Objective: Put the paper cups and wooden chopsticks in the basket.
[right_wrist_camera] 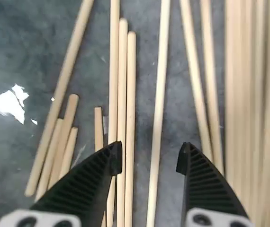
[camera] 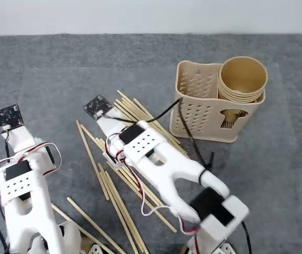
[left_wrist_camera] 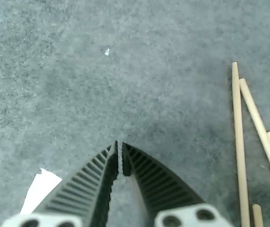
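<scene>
Many wooden chopsticks (camera: 124, 159) lie scattered on the grey carpet in the middle of the high view. A beige perforated basket (camera: 198, 114) stands at the back right, with a stack of paper cups (camera: 242, 79) in its right compartment. My right arm (camera: 156, 159) stretches over the pile. Its gripper (right_wrist_camera: 149, 156) is open just above the chopsticks (right_wrist_camera: 123, 94), with two or three of them lying lengthwise between its fingers. My left gripper (left_wrist_camera: 120, 150) is shut on nothing over bare carpet, and a few chopsticks (left_wrist_camera: 239, 142) lie off to one side of it.
A white paper scrap (left_wrist_camera: 40, 187) lies on the carpet beside my left gripper, and a patch of glare shows near the short chopstick ends. The basket's left compartment (camera: 196, 79) is open at the top. A black cable (camera: 185, 124) runs past the basket's front.
</scene>
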Controlling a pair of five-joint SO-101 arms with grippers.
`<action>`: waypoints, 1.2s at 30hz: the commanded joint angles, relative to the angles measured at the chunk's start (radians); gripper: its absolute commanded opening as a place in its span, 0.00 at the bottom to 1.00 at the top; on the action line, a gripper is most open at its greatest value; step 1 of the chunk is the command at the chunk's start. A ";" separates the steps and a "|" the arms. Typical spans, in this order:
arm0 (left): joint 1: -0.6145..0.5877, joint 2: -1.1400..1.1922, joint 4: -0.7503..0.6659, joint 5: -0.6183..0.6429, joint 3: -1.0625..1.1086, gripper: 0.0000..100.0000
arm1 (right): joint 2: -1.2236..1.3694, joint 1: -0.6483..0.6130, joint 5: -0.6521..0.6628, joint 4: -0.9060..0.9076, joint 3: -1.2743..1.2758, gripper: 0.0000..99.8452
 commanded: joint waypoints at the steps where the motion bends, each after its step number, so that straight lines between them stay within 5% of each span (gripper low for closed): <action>1: 0.000 -0.026 -0.018 -0.006 -0.033 0.02 | 0.038 -0.008 -0.006 -0.054 -0.011 0.21; 16: 0.000 -0.026 -0.020 -0.006 -0.031 0.02 | 0.171 -0.038 -0.003 -0.048 -0.046 0.20; 22: 0.000 -0.032 -0.021 -0.006 -0.021 0.02 | 0.216 -0.024 0.000 0.004 -0.106 0.06; 36: 0.000 -0.031 -0.021 -0.006 -0.018 0.02 | 0.136 0.002 0.035 0.093 -0.129 0.01</action>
